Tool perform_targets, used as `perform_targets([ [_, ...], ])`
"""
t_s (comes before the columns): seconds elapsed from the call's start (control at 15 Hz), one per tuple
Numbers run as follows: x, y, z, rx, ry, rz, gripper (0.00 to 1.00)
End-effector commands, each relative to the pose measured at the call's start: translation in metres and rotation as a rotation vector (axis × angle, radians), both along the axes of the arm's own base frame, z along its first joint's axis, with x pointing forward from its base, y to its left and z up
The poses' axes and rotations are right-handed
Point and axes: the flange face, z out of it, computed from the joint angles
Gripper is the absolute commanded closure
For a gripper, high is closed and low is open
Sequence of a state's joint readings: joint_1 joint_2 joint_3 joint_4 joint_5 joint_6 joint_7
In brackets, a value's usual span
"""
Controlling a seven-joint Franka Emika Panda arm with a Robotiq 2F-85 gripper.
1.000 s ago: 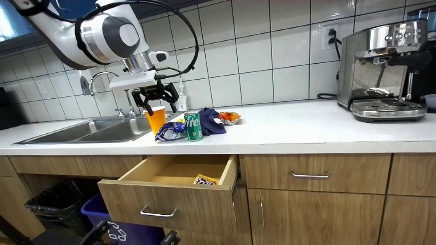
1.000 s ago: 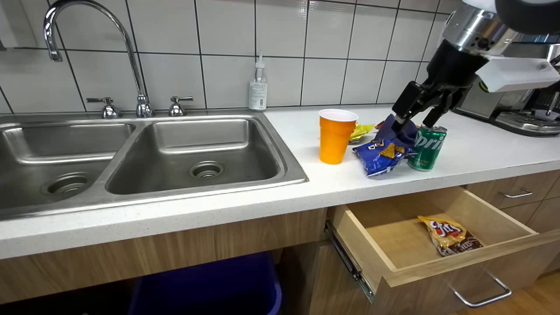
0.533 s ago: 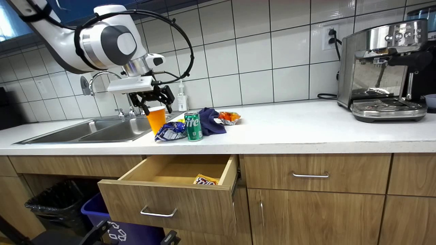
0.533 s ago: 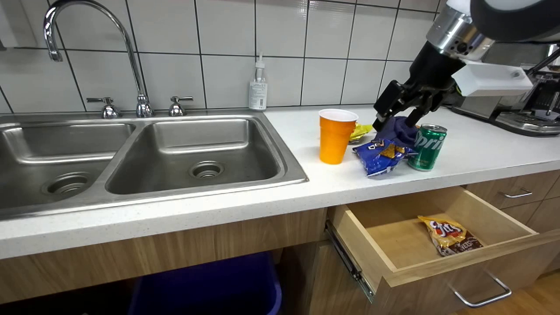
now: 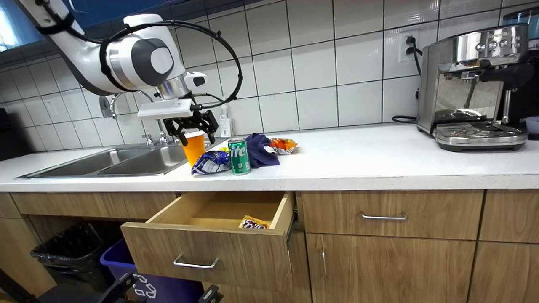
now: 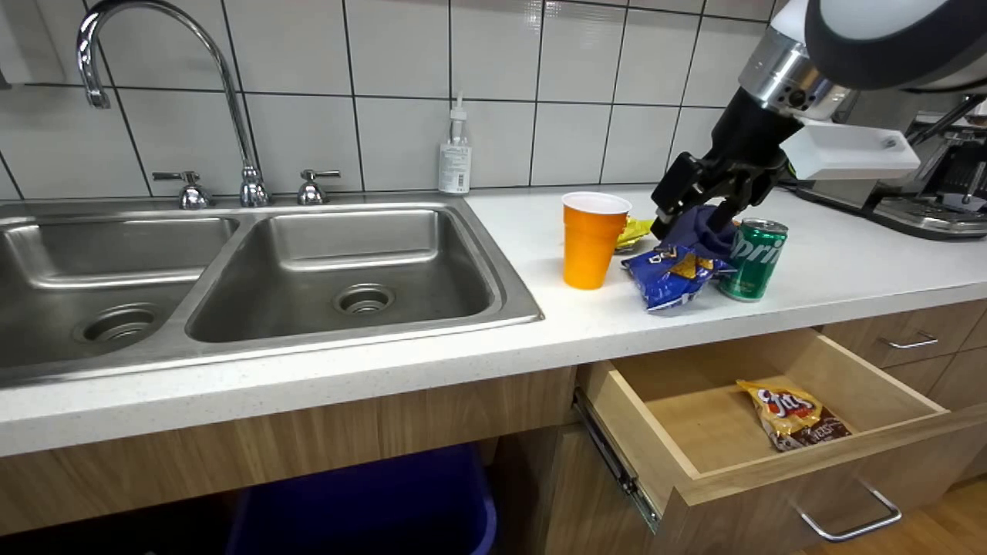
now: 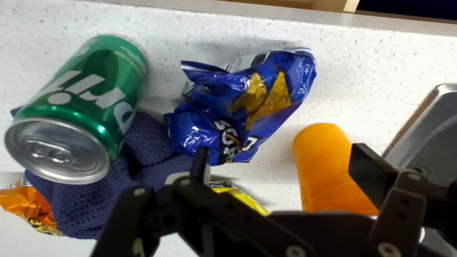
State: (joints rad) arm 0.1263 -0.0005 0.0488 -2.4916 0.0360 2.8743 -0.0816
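Observation:
My gripper (image 7: pixel 286 166) is open with nothing between its fingers. It hangs above the cluster of things on the counter, near the blue chip bag (image 7: pixel 246 96) and the orange cup (image 7: pixel 321 164). It shows in both exterior views (image 5: pixel 198 141) (image 6: pixel 690 222). The cup stands upright with a white rim (image 6: pixel 596 202). The blue bag (image 6: pixel 669 281) lies crumpled, with the green Sprite can (image 6: pixel 754 262) upright beside it. A dark blue cloth (image 7: pixel 96 200) lies behind them. A yellow wrapper (image 7: pixel 242 198) is partly hidden by a finger. An orange wrapper (image 7: pixel 26 203) lies beyond the cloth.
A double steel sink (image 6: pixel 416 327) with a faucet (image 6: pixel 245 131) is beside the cup. A soap bottle (image 6: pixel 455 154) stands by the wall. The drawer (image 6: pixel 825 462) below is open and holds a yellow-brown bag (image 6: pixel 794 412). An espresso machine (image 5: pixel 471 92) stands along the counter.
My open gripper has moved a little toward the cup and the sink, and slightly lower over the blue bag and cloth. The things on the counter and the drawer have not moved.

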Motion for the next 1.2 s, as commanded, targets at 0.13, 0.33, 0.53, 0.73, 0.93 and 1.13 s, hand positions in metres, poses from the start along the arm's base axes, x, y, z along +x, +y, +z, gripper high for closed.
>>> perform_targets([
  [0.13, 0.014, -0.006, -0.01, 0.01, 0.016, -0.035, 0.0],
  [0.33, 0.017, -0.006, -0.016, 0.017, 0.026, -0.037, 0.0],
  [0.53, 0.02, -0.006, -0.021, 0.02, 0.035, -0.041, 0.0],
  [0.73, 0.022, -0.006, -0.023, 0.022, 0.04, -0.042, 0.0],
  [0.93, 0.024, -0.006, -0.025, 0.019, 0.046, -0.043, 0.0],
  [1.13, 0.026, -0.007, -0.027, 0.017, 0.044, -0.042, 0.25],
])
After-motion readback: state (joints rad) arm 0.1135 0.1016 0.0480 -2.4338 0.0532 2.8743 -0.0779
